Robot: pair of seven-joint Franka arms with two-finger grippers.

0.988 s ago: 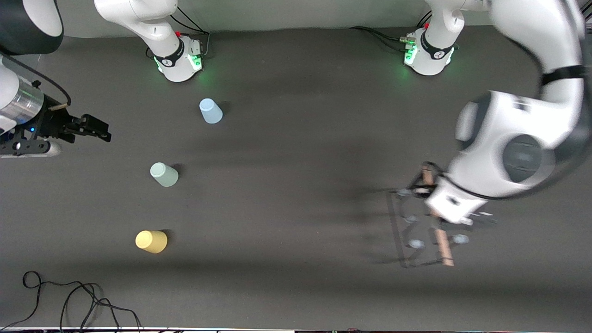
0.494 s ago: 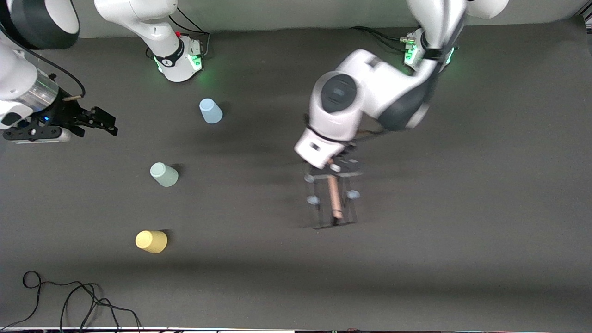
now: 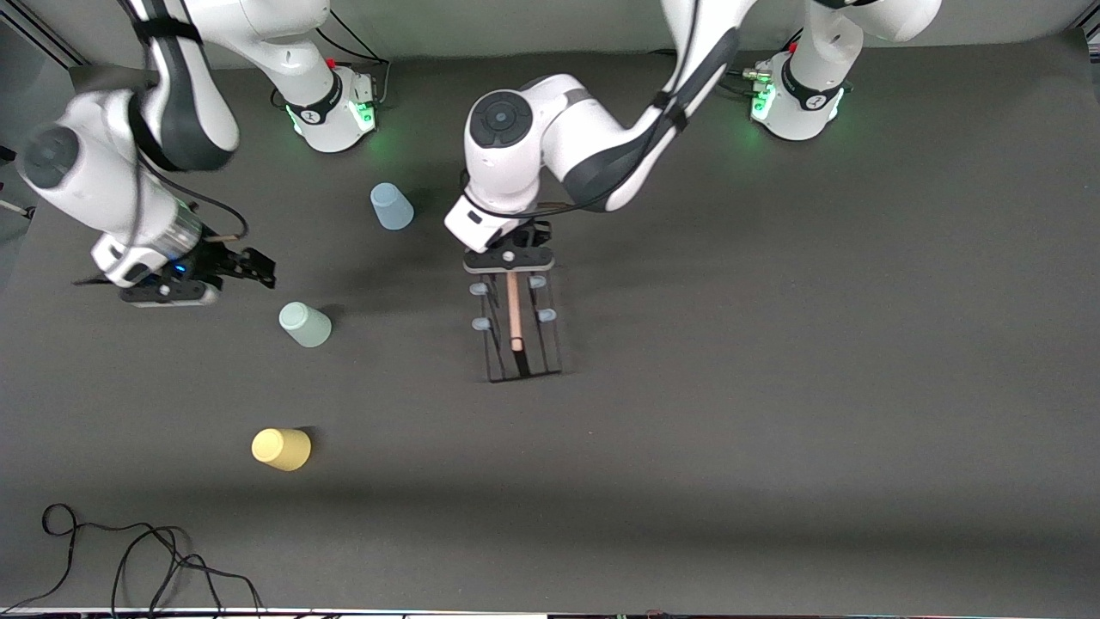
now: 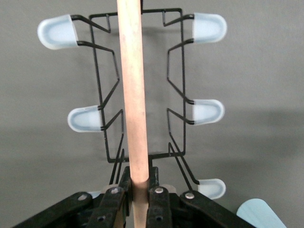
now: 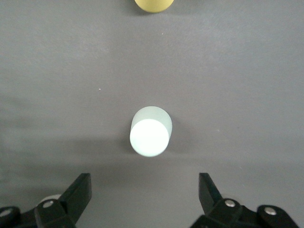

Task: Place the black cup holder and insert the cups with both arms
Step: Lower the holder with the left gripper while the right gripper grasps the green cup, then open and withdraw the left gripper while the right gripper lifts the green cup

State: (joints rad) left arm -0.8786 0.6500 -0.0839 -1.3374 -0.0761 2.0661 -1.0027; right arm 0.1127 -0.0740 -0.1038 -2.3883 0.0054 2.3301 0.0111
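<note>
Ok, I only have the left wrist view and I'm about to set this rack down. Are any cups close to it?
Observer: The nearest is the light blue cup. It is farther from the front camera than the black cup holder, toward the right arm's end, and stands apart from it.
Operator: And the other arm?
Observer: The right tool is open over the table beside the pale green cup, well away from the left tool.
Operator: The third cup?
Observer: The yellow cup is the one nearest the front camera, also toward the right arm's end.
</note>
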